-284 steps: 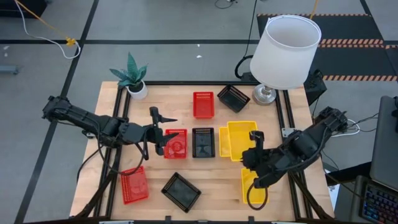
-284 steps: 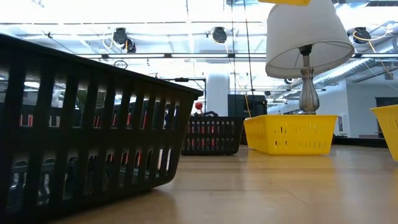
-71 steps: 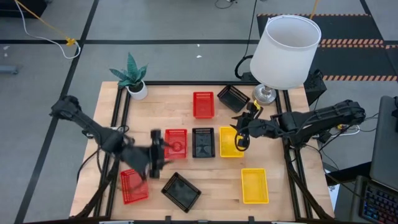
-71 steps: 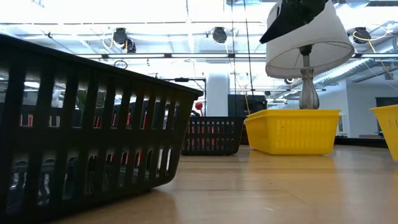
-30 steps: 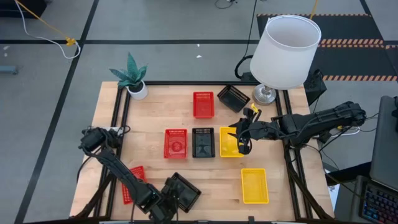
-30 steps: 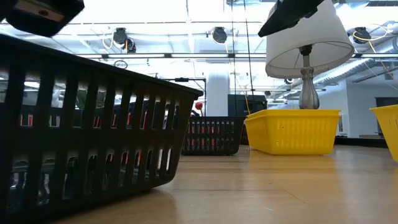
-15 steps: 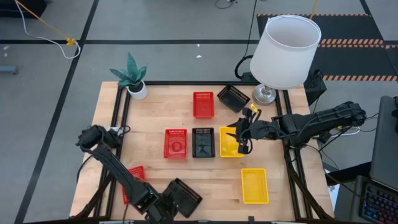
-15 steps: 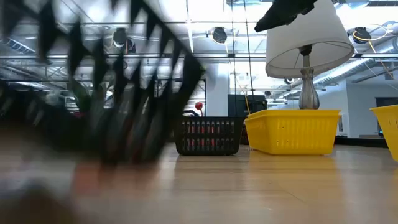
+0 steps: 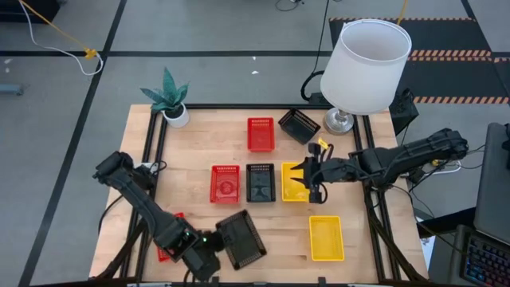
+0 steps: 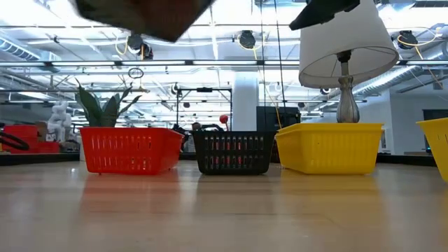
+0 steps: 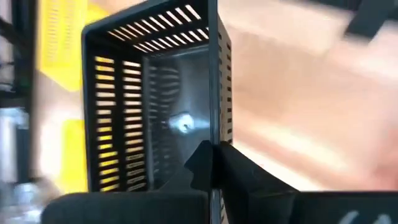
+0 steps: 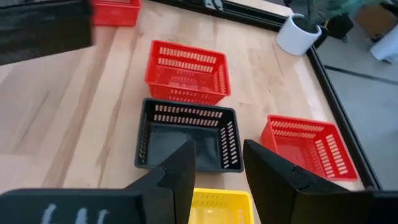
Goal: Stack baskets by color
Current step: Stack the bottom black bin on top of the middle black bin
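High view: the white lamp [image 9: 365, 65] stands at the table's [image 9: 191, 143] far right corner, and the right gripper [image 9: 311, 182] hovers near its base over a yellow basket [image 9: 293, 182], fingers spread and empty. Well away from the lamp, at the near edge, the left gripper [image 9: 213, 253] has clamped a black basket's [image 9: 241, 239] rim (lifted clear of the wood).

A robotics lab or workshop is showing here: exposed ceiling ducts [image 10: 210, 63] and lights are hanging overhead, hazard-striped matting [image 9: 446, 56] is lying beside the frame-mounted worktop [image 9: 199, 151].
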You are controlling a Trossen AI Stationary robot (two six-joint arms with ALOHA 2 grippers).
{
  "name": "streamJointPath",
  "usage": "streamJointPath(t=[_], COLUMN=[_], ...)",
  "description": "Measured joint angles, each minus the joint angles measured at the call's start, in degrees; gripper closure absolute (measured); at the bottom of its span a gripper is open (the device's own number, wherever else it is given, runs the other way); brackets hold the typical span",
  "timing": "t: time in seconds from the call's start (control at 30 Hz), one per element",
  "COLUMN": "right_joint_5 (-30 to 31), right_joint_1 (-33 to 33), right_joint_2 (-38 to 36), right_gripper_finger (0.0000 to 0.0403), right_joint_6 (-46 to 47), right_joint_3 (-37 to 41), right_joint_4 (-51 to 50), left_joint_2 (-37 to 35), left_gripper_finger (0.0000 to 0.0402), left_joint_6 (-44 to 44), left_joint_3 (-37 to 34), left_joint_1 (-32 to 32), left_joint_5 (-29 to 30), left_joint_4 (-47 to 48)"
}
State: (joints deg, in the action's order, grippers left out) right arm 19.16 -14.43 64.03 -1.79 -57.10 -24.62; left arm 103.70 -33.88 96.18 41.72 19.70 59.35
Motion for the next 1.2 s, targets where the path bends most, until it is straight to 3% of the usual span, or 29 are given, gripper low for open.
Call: streamJointPath(t=[0.27,0.33,0.4,0.7,0.83,1.2], right_joint_5=[-0.5,-3.7,-6.0,-5.1,-1.1,-1.2], right_joint_1=[-3.8,-5.1,-6.9,-15.0,-15.3,-12.6], right_joint_2=[-1.6,-1.6,-0.3,8.7,12.1,15.7], right_gripper_finger=[0.0273,0.0273,0.0273,0.0273,0.0273,0.0273], right_joint_6=[1.9,2.8,3.9,-0.6,-3.5,-5.0], right_joint_3=[0.0,-0.8,-2.5,-9.1,-10.1,-10.9], right_joint_4=[2.8,3.5,3.5,-0.5,-0.5,-0.1], left_joint_2=[-2.4,-2.3,-2.3,-2.3,-2.3,-2.3], left_gripper_finger=[0.0388,0.0390,0.0394,0.0394,0.0392,0.0389], left_joint_6=[-11.1,-13.2,-14.4,-16.6,-13.4,-13.8], left_joint_3=[0.0,0.0,0.0,0.0,0.0,-4.0], left_joint_1=[-7.8,-10.1,-12.4,-20.1,-21.2,-19.5], left_joint_5=[3.0,2.9,2.9,2.9,3.4,7.4], left_joint_4=[1.5,1.7,2.1,1.6,-1.2,-8.1])
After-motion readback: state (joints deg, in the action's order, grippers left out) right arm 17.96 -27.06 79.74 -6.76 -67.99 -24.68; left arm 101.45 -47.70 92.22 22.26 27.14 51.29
